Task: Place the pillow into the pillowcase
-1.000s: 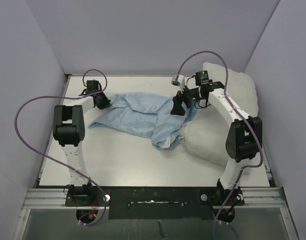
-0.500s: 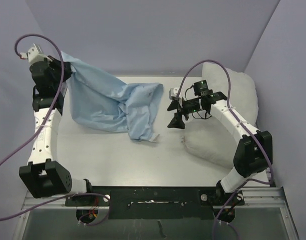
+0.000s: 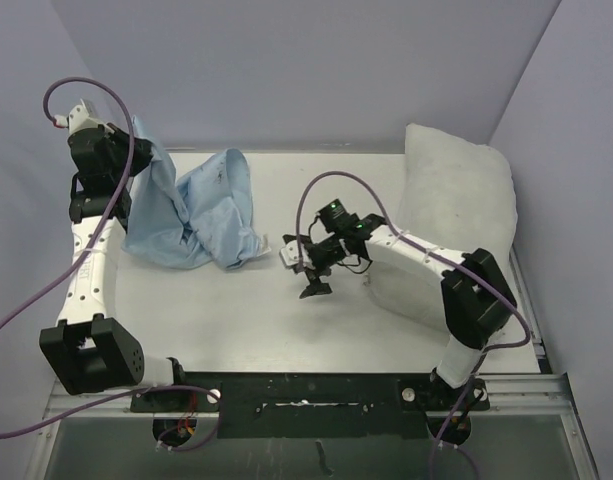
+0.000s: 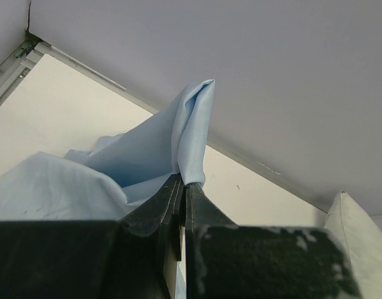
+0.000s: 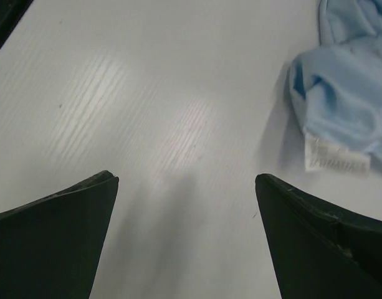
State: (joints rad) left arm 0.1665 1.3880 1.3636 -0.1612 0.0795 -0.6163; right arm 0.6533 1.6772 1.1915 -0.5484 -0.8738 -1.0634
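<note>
One pillowcase (image 3: 201,205) pinched in left jaws, one pillow (image 3: 456,190), right jaws wide

The right arm (image 3: 414,252) hides part of the pillow (image 3: 456,195).

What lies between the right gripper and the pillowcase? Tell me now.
Nothing but bare table. In the right wrist view, plain white surface runs from the open right gripper to the pillowcase. The top view shows the same gap.
</note>
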